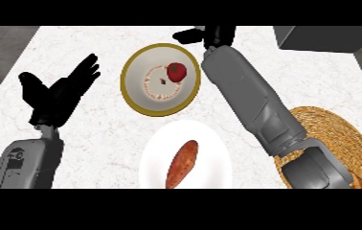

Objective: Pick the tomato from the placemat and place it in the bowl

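Bottom centre: white plate (216, 169) with a sweet potato (182, 164); woven placemat (332, 128) lower right. My left hand (60, 92) rests spread, left. Tomato (176, 71) sits in the bowl (134, 95): I'd judge it light, smooth, bruisable, best cupped round the middle. Right hand (212, 34), top centre: fingers unclear.

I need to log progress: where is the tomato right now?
In the head view the tomato lies inside the gold-rimmed bowl at upper centre, left of the right hand.

Tomato (176, 71): red, round, dark stem spot up; sits inside bowl (136, 86), right of centre. Bowl: gold rim, pale interior. Placemat (331, 128): woven, near right.
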Motion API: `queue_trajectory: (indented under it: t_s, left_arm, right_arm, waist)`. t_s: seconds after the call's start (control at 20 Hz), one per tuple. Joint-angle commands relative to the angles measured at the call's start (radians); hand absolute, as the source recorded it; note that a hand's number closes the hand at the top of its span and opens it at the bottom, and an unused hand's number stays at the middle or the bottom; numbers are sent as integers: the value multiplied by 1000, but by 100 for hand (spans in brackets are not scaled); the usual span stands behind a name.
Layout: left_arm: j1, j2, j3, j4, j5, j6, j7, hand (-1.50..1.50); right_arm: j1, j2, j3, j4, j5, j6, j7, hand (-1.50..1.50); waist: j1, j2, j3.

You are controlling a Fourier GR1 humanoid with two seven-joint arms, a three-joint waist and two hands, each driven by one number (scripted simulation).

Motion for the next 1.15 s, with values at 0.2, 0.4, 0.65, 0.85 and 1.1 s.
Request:
queue_trajectory:
  t_s: [0.2, 0.4, 0.65, 0.85, 1.1]
  left_arm:
    - [57, 16, 48, 21, -20, 36, -30, 0]
    - [52, 25, 63, 4, -4, 38, 6, 0]
    - [117, 65, 95, -22, 28, -10, -14, 0]
    - [84, 44, 90, -42, 16, 37, 27, 0]
    - [141, 51, 104, -57, 44, 5, 8, 0]
  right_arm:
    - [170, -2, 63, -234, 27, 86, -134, -150]
    - [313, -20, 141, -454, 50, 140, -95, -150]
    - [456, -46, 195, -773, -19, 272, -103, -150]
    - [624, -54, 241, -1046, -82, 319, -100, -150]
    - [928, -148, 384, -1375, -39, 334, -69, 150]
  waist:
    - [-93, -32, 0]
    - [-117, -41, 1]
    - [-135, -51, 2]
    - [-149, -51, 3]
    - [-145, -48, 1]
